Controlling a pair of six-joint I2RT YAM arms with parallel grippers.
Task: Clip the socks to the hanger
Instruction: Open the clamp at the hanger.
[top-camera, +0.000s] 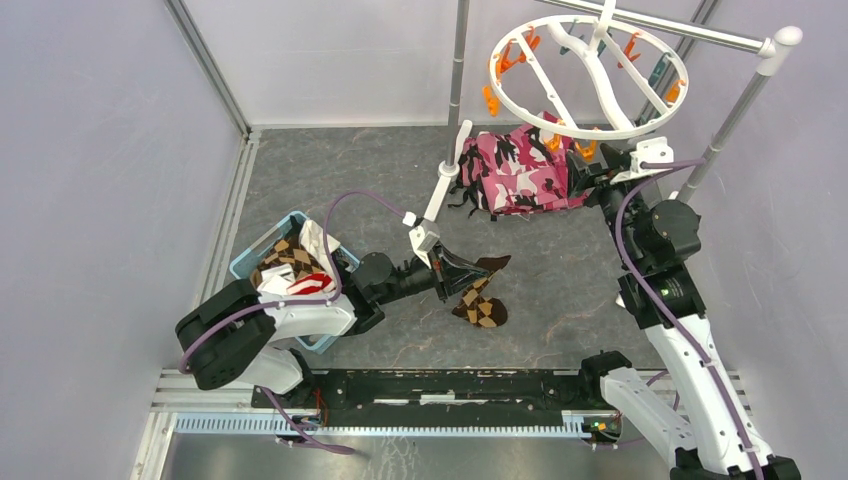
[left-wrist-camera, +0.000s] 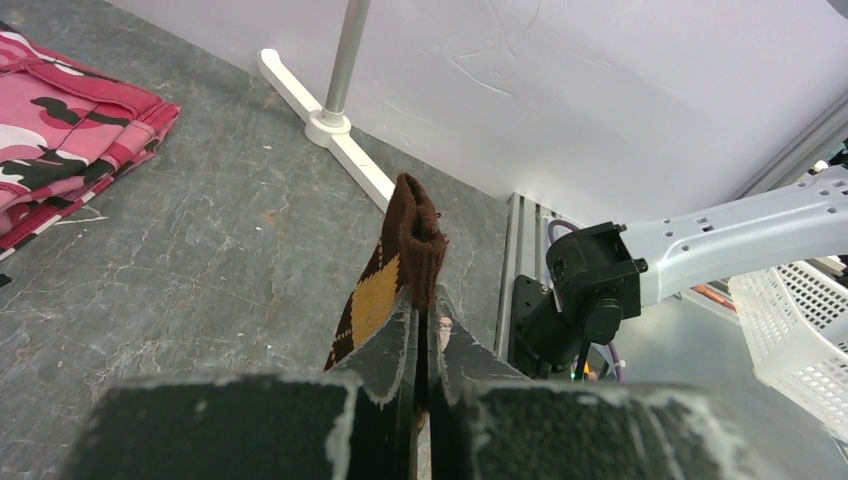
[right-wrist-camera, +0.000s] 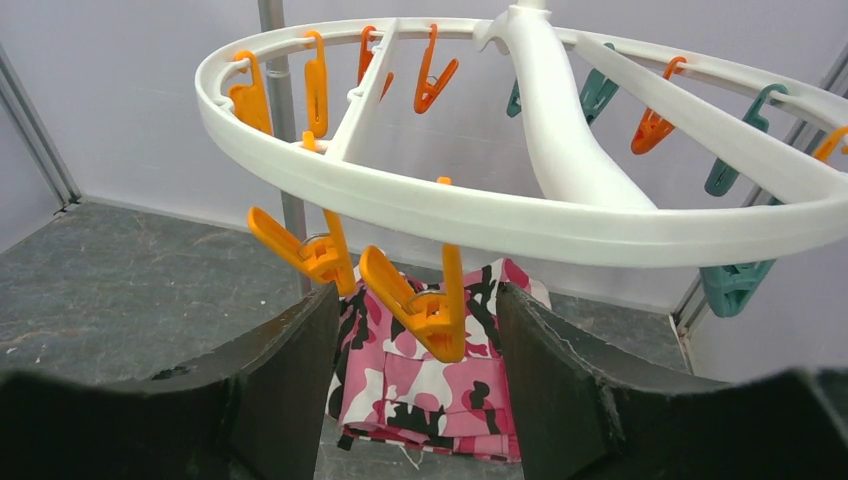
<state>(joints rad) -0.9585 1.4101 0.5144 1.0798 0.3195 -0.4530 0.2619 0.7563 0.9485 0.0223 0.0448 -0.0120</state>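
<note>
Between the left gripper's (left-wrist-camera: 424, 302) pressed-together jaws, a brown-and-tan argyle sock (left-wrist-camera: 398, 262) is being pinched near one end. The right gripper (right-wrist-camera: 417, 296), spread, is straddling an orange clothespin (right-wrist-camera: 432, 312) beneath the round white plastic hanger (right-wrist-camera: 480, 215). Risk: the shallow pinch slipping in transit.

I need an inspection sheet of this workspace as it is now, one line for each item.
Surface: grey table, mottled.
Job's things: argyle sock held up; more socks in the basket; hanger on the rail, no sock seen on it.
Clutter: pink camouflage cloth under the hanger.
Pincers: left pincer shut on the argyle sock; right pincer open, at an orange clip.
Cables: purple cable along each arm.
Surroundings: metal rail on poles; pale walls.
</note>
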